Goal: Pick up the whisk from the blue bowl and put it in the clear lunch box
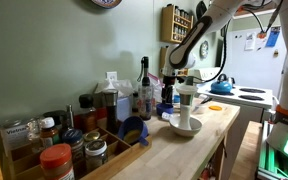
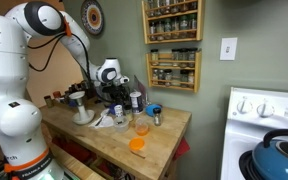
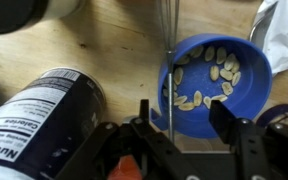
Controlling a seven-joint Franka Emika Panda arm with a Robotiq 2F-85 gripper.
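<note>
At the right centre of the wrist view sits the blue bowl (image 3: 216,80), round and deep, with a scatter of pale nuts (image 3: 209,85) across its floor. Lying across it is the whisk (image 3: 170,60): its thin metal wires show only at the top edge of the frame, joining at a collar, and its slim metal handle runs straight on down, past the bowl's left rim, to a spot between the pincer's fingers.

The pincer (image 3: 181,120) comes in from the bottom edge and is spread wide. One dark finger (image 3: 144,118) stands just left of the handle and the other is well to their right, over the bowl. The handle lies nearer the left finger, but whether they touch cannot be told.

Lower left of the same frame, a dark can (image 3: 39,110) with a printed nutrition label stands upright on the wooden table (image 3: 114,40). A crumpled white wrapper (image 3: 284,35) fills the upper right corner, just beside the bowl's rim.

In both exterior views the arm (image 1: 199,35) (image 2: 44,20) reaches down to the cluttered table (image 1: 214,125) (image 2: 162,135) among bottles (image 1: 144,85), and a blue kettle (image 1: 221,87) (image 2: 279,150) rests on the stove
</note>
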